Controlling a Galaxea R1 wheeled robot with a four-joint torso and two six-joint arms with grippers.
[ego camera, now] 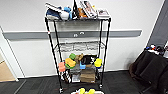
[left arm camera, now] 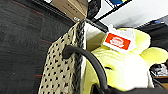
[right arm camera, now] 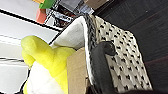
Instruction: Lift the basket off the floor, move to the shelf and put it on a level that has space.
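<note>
One rack [ego camera: 79,47], four tiers; one basket [left arm camera: 63,67]; one yellow plush [left arm camera: 122,67]; cardboard boxes [ego camera: 87,75].

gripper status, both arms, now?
Left: pincer fingers nearly closed; basket and its dark handle close by.
Right: nearly closed; same basket beside it.

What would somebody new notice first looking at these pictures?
Probably the tall black wire shelf against the white wall, its top tier piled with books and a blue plush, with colourful blocks lower down. Close up, a yellow plush toy sits inside the patterned basket.
</note>
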